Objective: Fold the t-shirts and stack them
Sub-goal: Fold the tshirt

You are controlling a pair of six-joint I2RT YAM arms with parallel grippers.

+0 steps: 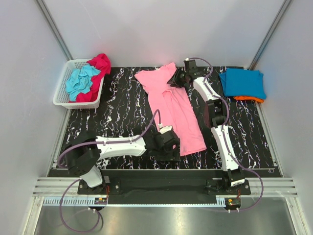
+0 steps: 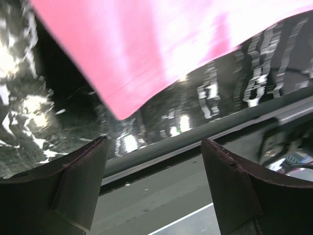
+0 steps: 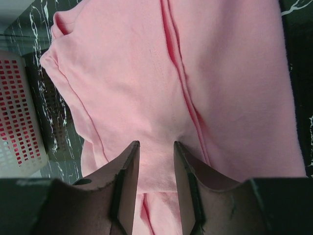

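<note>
left end effector (image 2: 154,144) is hanging wide by the hem of the pink t-shirt (image 1: 168,103); right end effector (image 3: 155,146), narrow at the shoulder, grip unclear, is risking dragging the fold crooked.

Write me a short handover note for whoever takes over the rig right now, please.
Left gripper: open, empty, by the near hem of the pink t-shirt.
Right gripper: jaws narrow over its far end; grip unclear.
The pink t-shirt lies lengthwise on the table and looks partly folded.
Done: blue t-shirt folded on orange t-shirt, far right.
Left: finish and stack the pink one; teal t-shirt and red t-shirt are in the basket.
</note>
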